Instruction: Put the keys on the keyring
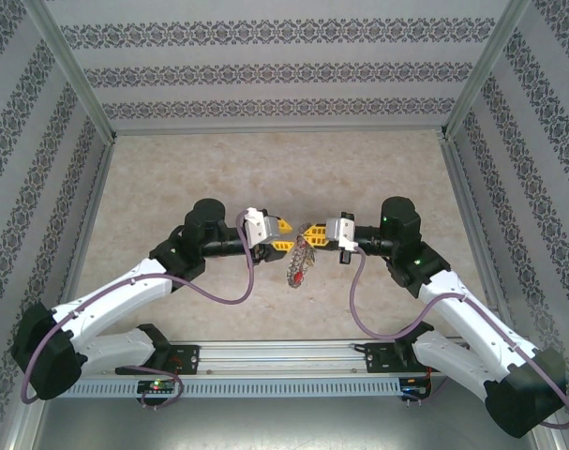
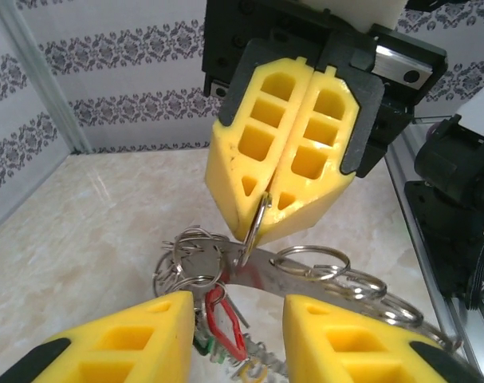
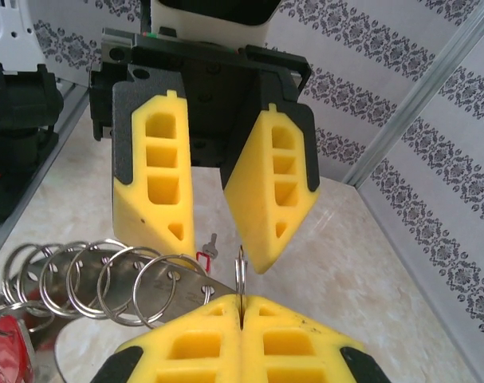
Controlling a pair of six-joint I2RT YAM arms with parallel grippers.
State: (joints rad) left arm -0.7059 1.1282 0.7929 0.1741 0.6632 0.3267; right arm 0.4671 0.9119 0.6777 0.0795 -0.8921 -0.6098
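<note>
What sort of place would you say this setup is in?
Probably a purpose-built robot test cell, not a home: patterned walls box in a beige stone-look tabletop, aluminium posts frame the corners, and two robot arms are mounted on a rail at its near edge.

Three walls (image 1: 284, 70) papered in white with bands of grey damask pattern closed in the space, joined at the corners by slim aluminium posts (image 1: 73, 70). The desk (image 1: 265, 159) had a pale beige, marbled top, evenly lit, with only soft shadows. A grey metal strip (image 1: 284, 431) ran along its near edge.
</note>
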